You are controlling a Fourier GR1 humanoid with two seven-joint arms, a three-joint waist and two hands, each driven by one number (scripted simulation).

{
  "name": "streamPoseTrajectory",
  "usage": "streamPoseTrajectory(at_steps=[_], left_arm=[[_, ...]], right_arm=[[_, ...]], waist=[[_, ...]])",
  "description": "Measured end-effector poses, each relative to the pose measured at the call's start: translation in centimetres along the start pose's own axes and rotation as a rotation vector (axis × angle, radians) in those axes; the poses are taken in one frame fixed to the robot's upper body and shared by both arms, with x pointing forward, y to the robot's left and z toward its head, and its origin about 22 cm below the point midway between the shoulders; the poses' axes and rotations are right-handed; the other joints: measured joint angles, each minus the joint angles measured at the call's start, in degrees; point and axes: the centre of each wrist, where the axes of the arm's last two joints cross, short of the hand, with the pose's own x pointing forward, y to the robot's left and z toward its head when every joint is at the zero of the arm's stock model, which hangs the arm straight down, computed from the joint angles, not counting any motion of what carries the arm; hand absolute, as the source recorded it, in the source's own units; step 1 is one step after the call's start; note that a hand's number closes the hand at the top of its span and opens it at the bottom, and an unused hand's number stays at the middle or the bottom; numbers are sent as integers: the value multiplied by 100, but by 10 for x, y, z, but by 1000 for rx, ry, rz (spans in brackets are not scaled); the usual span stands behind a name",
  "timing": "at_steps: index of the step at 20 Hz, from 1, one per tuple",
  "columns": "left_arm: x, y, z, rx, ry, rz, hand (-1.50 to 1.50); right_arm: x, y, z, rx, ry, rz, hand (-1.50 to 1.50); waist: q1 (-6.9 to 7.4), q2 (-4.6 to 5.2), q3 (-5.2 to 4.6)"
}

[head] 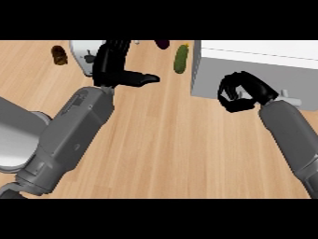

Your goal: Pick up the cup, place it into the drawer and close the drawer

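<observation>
Left hand [109, 65] flat, thumb out; right hand [254, 88] curled beside drawer [271, 70].

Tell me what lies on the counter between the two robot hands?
Head view: only bare wooden counter between the left robot hand and right robot hand; a green vegetable lies farther back.

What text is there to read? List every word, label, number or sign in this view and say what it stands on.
No readable text shows anywhere in the head view.
white drawer unit: plain faces, no label or number.
wooden counter: wood grain only.
green vegetable: no sticker or mark.
brown item: no lettering can be made out on it.
</observation>
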Motion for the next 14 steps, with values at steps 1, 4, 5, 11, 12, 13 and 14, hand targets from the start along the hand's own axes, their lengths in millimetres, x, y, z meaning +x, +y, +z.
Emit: streamPoseTrajectory(at_steps=[1, 4, 5, 11, 12, 13, 14], left_arm=[[0, 3, 2, -4, 2, -1, -150], [0, 7, 5, -18, 5, -2, -150], [1, 10, 6, -21, 6, -4, -150], [4, 16, 9, -45, 2, 7, -150], [4, 16, 9, -47, 2, 10, -150], [4, 17, 10, -50, 6, 10, -150], [2, 17, 11, -53, 10, 13, -150]], right_arm=[[-2, -1, 1, -3, -3, -16, 150], [-4, -5, 4, 2, -9, -62, 150], [-5, -6, 5, 6, -11, -76, 150], [-9, -16, 13, 32, -21, -147, 150], [-10, -18, 14, 39, -23, -157, 150], [-9, -20, 15, 46, -27, -168, 150], [-9, -22, 16, 52, -27, -176, 150]], waist=[[21, -2, 1], [60, -3, 4], [78, -3, 7], [167, 15, 25], [180, 21, 30], [183, 37, 35], [193, 46, 38]])
